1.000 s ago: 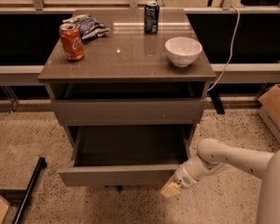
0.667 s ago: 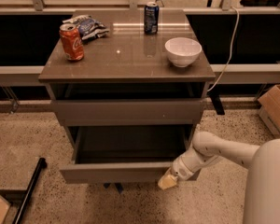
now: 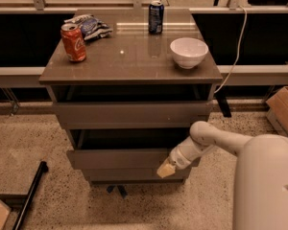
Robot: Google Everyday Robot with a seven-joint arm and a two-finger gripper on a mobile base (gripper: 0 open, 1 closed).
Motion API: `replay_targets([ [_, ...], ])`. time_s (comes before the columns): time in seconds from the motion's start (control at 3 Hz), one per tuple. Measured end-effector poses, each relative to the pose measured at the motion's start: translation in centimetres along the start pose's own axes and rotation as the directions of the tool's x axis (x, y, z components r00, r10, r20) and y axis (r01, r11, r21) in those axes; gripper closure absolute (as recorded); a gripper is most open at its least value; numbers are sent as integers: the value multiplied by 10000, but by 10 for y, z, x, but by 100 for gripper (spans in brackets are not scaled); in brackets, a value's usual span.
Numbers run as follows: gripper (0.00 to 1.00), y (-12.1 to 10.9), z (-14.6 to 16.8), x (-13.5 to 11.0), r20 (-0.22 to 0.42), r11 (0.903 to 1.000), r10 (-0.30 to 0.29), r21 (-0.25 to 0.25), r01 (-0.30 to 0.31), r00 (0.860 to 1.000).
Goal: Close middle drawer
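Note:
The middle drawer [image 3: 117, 158] of the grey-brown cabinet stands partly out from the cabinet body, its plain low front panel ahead of the drawer below it. My gripper [image 3: 165, 170] is at the right end of that front panel, its yellowish tip against the panel's lower right part. The white arm [image 3: 216, 140] reaches in from the right.
On the cabinet top [image 3: 129, 56] stand a red cola can [image 3: 73, 42], a crumpled chip bag [image 3: 90, 26], a blue can [image 3: 156, 17] and a white bowl [image 3: 188, 51]. A cardboard box [image 3: 284, 110] sits at right, a black leg [image 3: 29, 195] lies at lower left.
The middle drawer has slid inward, from well open to partly open. My gripper has moved with its front panel toward the cabinet.

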State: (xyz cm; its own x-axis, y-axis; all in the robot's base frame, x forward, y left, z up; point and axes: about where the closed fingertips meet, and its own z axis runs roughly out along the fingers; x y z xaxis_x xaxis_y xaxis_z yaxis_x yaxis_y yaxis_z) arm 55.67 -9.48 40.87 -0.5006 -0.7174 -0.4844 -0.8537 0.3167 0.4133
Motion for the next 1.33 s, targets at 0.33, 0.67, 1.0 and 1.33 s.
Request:
replay_targets([
  [0.33,100,-49,-16,-56,-1,9919,-1024,757,1021,9947],
  [0.67,81,-51,-18,-59,15,9911,-1065,807,1060,9943],
  [1.0,57,-50,-15,-59,3,9914,-1068,756,1065,9943],
  [1.33,36,-49,-12,-59,-7,9917,-1069,714,1066,9943],
])
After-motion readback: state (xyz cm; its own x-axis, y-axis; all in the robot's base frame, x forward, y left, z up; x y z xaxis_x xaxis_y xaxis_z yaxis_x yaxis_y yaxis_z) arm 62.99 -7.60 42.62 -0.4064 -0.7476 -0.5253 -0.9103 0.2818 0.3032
